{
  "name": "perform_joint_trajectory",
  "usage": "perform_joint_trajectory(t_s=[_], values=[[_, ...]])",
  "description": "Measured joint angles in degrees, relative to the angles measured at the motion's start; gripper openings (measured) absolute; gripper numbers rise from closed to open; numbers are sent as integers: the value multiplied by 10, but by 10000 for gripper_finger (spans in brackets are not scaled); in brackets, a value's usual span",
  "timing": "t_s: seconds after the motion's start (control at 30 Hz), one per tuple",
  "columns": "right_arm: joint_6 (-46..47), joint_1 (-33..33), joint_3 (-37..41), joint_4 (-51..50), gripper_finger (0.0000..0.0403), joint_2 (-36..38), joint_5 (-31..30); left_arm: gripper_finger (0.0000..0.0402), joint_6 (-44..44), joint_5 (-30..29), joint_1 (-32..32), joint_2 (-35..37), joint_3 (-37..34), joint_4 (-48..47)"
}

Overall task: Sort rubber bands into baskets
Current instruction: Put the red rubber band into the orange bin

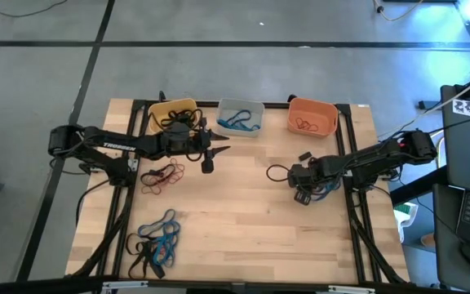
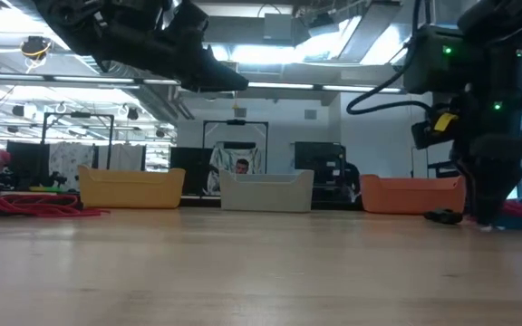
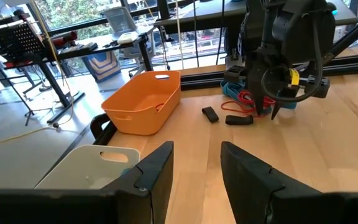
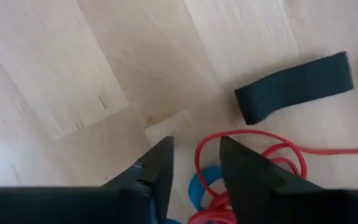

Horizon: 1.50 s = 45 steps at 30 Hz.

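Down low, the right end effector [image 4: 194,163] hangs slightly parted over tangled red and blue rubber bands [image 4: 253,165] on the worktop [image 1: 243,204]. They look limp and light; pinch one strand. The left end effector [image 3: 196,163], also parted, hovers near the baskets [image 1: 241,117].

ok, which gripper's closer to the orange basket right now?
Right. The right gripper sits low just in front of the orange basket; the left gripper hangs before the grey basket.

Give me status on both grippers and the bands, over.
Left gripper open, raised by the yellow basket, empty. Right gripper open, low over a red band on the table's right side. Loose bands remain unsorted. Nothing in the way.
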<state>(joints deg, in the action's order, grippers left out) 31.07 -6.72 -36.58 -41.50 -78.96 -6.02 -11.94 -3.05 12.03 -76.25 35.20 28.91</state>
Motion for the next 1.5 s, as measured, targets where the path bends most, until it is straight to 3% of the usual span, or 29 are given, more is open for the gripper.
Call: perform_joint_trajectory(t_s=[0.3,0.67,0.8,1.03,1.13,1.37,1.5], values=[[-28,0,-23,-18,7,0,0,130,0,0,0,0,0,0],[-23,0,-49,-80,13,1,5,130,0,0,0,0,0,0],[-11,0,-49,-97,38,1,6,130,0,0,0,0,0,0],[-15,0,-47,-77,140,1,-7,130,0,0,0,0,0,0],[-16,0,-31,-68,165,0,0,130,0,0,0,0,0,0],[-16,0,0,-20,174,0,0,130,0,0,0,0,0,0],[-18,0,8,-15,154,0,0,130,0,0,0,0,0,0]])
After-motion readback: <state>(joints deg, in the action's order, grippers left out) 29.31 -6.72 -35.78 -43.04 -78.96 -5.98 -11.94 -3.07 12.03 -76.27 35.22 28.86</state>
